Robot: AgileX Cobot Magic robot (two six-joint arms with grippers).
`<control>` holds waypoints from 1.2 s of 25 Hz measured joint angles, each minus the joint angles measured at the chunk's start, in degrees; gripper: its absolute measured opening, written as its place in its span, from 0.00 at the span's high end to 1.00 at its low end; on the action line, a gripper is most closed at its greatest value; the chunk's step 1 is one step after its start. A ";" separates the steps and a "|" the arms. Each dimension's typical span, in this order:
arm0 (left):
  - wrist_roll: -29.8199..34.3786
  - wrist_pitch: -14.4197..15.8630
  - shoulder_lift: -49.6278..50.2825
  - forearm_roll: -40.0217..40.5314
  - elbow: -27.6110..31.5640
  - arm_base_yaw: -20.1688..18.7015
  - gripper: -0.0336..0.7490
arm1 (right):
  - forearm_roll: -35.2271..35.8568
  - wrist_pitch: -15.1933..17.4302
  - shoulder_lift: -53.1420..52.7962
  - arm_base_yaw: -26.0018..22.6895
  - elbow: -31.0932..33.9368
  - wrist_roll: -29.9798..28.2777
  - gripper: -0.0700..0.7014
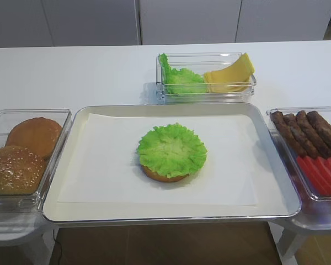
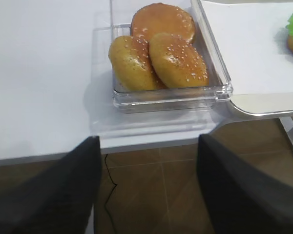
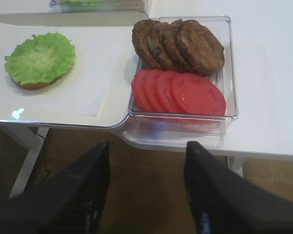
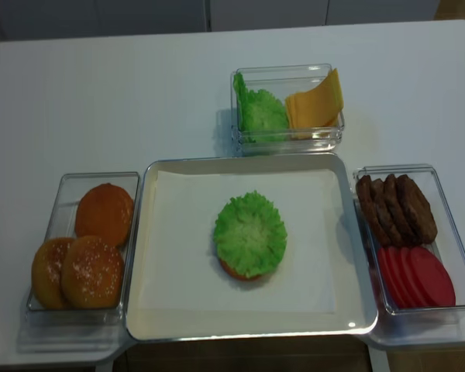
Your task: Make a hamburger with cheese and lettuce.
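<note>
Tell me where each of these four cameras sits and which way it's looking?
Exterior high: front, above, facing the tray; no robot parts.
Realsense: higher, steeper, same table; no robot parts.
Right wrist: behind the open right pincer, off the table edge, facing patties and tomato slices.
Left wrist: behind the open left pincer, facing the bun tops.
Shared: all four show the lettuce on the hamburger.

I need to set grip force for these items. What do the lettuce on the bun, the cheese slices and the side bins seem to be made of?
Lettuce: likely soft plastic or silicone; uniform bright green, evenly moulded ruffles. Cheese: looks like smooth matte foam or rubber; the slices stand bent without sagging. Bins: clear rigid plastic, glossy, see-through walls.
</note>
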 joint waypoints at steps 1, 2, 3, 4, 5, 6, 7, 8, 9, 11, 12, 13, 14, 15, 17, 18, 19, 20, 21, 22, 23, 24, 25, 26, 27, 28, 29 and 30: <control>0.00 0.00 0.00 0.00 0.00 0.00 0.37 | 0.00 -0.81 0.00 0.00 0.64 -0.02 0.43; 0.00 0.00 0.00 0.00 0.00 0.00 0.37 | 0.00 -1.62 0.00 0.00 1.23 -0.02 0.43; 0.00 0.00 0.00 0.00 0.00 0.00 0.37 | 0.00 -2.42 0.00 0.00 1.78 -0.02 0.43; 0.00 0.00 0.00 0.00 0.00 0.00 0.37 | 0.00 -3.02 0.00 0.00 2.13 -0.11 0.43; 0.00 0.00 0.00 0.00 0.00 0.00 0.37 | 0.00 -3.73 0.00 0.00 2.54 -0.37 0.43; 0.00 0.00 0.00 0.00 0.00 0.00 0.37 | 0.00 -4.41 0.00 0.00 3.03 -0.84 0.43; 0.00 0.00 0.00 0.00 0.00 0.00 0.37 | 0.00 -5.03 0.00 0.00 3.40 -1.11 0.43; 0.00 0.00 0.00 0.00 0.00 0.00 0.37 | 0.00 -5.58 0.00 0.00 3.94 -1.34 0.43; 0.00 0.00 0.00 0.00 0.00 0.00 0.37 | -0.10 -5.96 0.00 0.00 4.43 -1.58 0.43; 0.00 0.00 0.00 0.00 0.00 0.00 0.37 | -0.10 -6.24 0.00 0.00 4.80 -1.59 0.43; 0.00 0.00 0.00 0.00 0.00 0.00 0.37 | -0.10 -6.27 0.00 0.00 4.80 -1.59 0.44; 0.00 0.00 0.00 0.00 0.00 0.00 0.37 | -0.10 -6.39 0.00 0.00 4.80 -1.59 0.44; 0.00 0.00 0.00 0.00 0.00 0.00 0.37 | -0.10 -6.39 0.00 0.00 4.80 -1.59 0.44; 0.00 0.00 0.00 0.00 0.00 0.00 0.37 | -0.10 -6.39 0.00 0.00 4.80 -1.71 0.44; 0.00 0.00 0.00 0.00 0.00 0.00 0.37 | -0.10 -6.26 0.00 0.00 4.80 -2.87 0.44; 0.00 0.00 0.00 0.00 0.00 0.00 0.37 | -0.10 -6.01 0.00 0.00 4.80 -3.26 0.44; 0.00 0.00 0.00 0.00 0.00 0.00 0.37 | -0.10 -5.73 0.00 0.00 4.80 -3.57 0.44; 0.00 0.00 0.00 0.00 0.00 0.00 0.37 | -0.10 -5.64 0.00 0.00 4.92 -3.88 0.44; 0.00 0.00 0.00 0.00 0.00 0.00 0.37 | -0.21 -5.50 0.00 0.00 5.10 -4.12 0.44; 0.00 0.00 0.00 0.00 0.00 0.00 0.37 | -0.21 -5.50 0.00 0.00 5.13 -4.49 0.44; 0.00 0.00 0.00 0.00 0.00 0.00 0.37 | -0.30 -5.39 0.00 0.00 5.27 -4.49 0.44; 0.00 0.00 0.00 0.00 0.00 0.00 0.37 | -0.30 -5.16 0.00 0.00 5.27 -4.49 0.44; 0.00 0.00 0.00 0.00 0.00 0.00 0.37 | -0.66 -5.16 0.00 0.00 5.27 -4.49 0.44; 0.00 0.00 0.00 0.00 0.00 0.00 0.37 | -1.09 -5.04 0.00 0.00 5.31 -4.49 0.44; 0.00 0.00 0.00 0.00 0.00 0.00 0.37 | -1.55 -4.83 0.00 0.00 5.56 -4.49 0.44; 0.00 0.00 0.00 0.00 0.00 0.00 0.37 | -1.97 -4.57 0.00 0.00 5.80 -4.49 0.44; 0.00 0.00 0.00 0.00 0.00 0.00 0.37 | -2.24 -4.45 0.00 0.00 5.92 -4.49 0.44; 0.00 0.00 0.00 0.00 0.00 0.00 0.37 | -2.32 -4.33 0.00 0.00 5.92 -4.12 0.44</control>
